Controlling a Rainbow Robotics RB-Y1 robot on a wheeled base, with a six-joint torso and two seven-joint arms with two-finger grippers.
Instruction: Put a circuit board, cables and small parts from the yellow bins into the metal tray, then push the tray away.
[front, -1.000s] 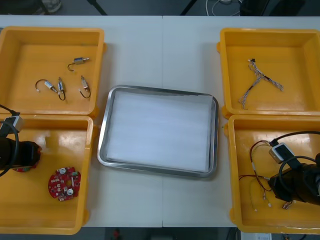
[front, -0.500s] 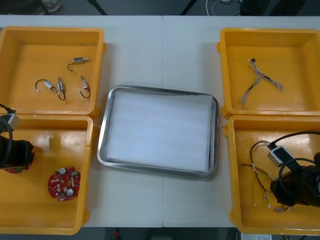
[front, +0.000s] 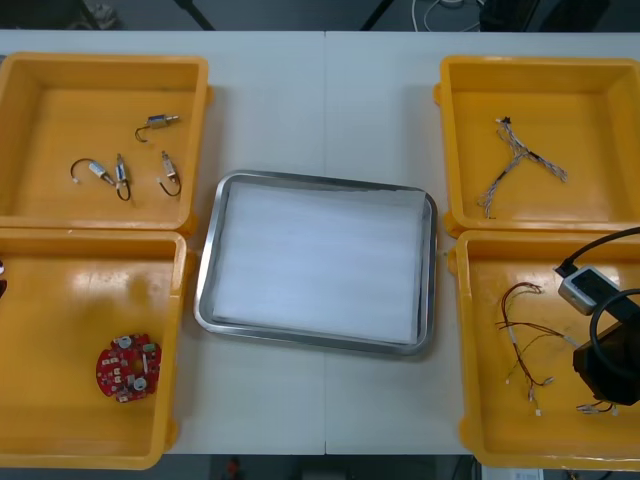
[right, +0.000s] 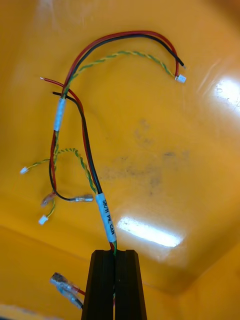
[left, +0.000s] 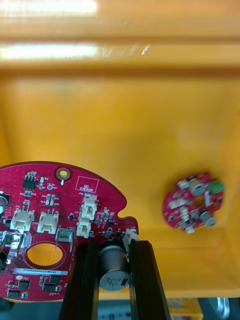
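Note:
My right gripper (right: 115, 260) is shut on a bundle of red, black and yellow cables (right: 82, 135) just below its white label, and the wires hang out over the orange bin floor. From the front, the right arm (front: 608, 365) is over the near right yellow bin (front: 468, 400), with the cable bundle (front: 525, 345) trailing to its left. My left gripper (left: 114, 272) is shut on a round red circuit board (left: 50, 210), gripping it at a metal can on its edge. A second circuit board (left: 194, 202) lies in the bin beyond; it shows from the front (front: 128, 367) in the near left bin.
The metal tray (front: 205, 290), white inside, sits in the middle between the bins. The far left bin (front: 40, 110) holds several small metal parts (front: 122, 172). A blue and white twisted cable (front: 518, 160) lies in the far right bin (front: 600, 110).
The right gripper closed on the cable bundle and rose, dragging the wires along. The left arm carried its circuit board off past the left edge of the front view.

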